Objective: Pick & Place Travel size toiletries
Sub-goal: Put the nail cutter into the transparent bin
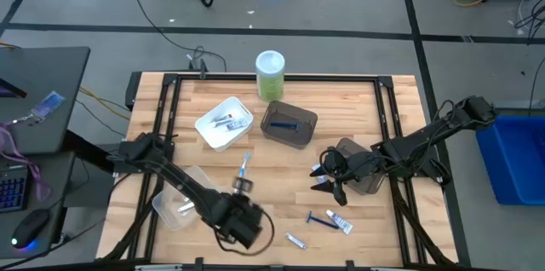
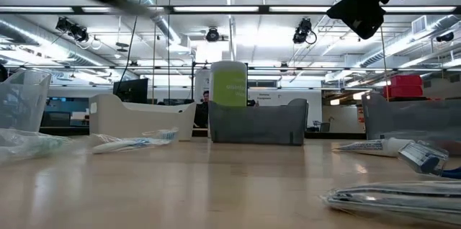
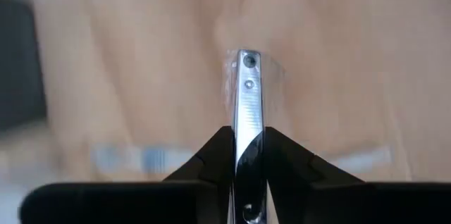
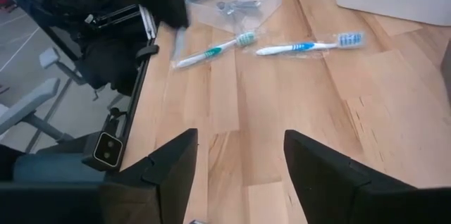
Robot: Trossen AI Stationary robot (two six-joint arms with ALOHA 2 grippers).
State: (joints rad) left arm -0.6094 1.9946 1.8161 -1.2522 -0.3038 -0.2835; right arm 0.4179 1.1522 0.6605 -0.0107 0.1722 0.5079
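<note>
My left gripper [image 1: 241,187] hovers near the table's near middle, shut on a slim silver item in clear wrap [image 3: 248,90]. My right gripper [image 1: 328,179] is open [image 4: 239,160] above bare wood at the right, beside a grey bin [image 1: 364,169]. A blue-and-white and a green-and-white toothbrush lie flat on the wood; the high view shows one [image 1: 245,164]. A dark blue razor [image 1: 317,217], a white tube [image 1: 339,221] and a small silver item in clear wrap lie near the near edge. My left gripper pinches the silver wrapped item between its two fingers [image 3: 211,153]. The item shows edge-on and sticks out past the fingertips, its free end [image 3: 246,60] clear of the table. What part of it sits farther back is hidden by the fingers.
A white bin [image 1: 223,122] holding small items, a dark bin [image 1: 288,123] and a green white-lidded canister [image 1: 270,75] stand at the far side. A clear bin [image 1: 179,203] sits at the near left under the left arm. Open wood lies in the middle.
</note>
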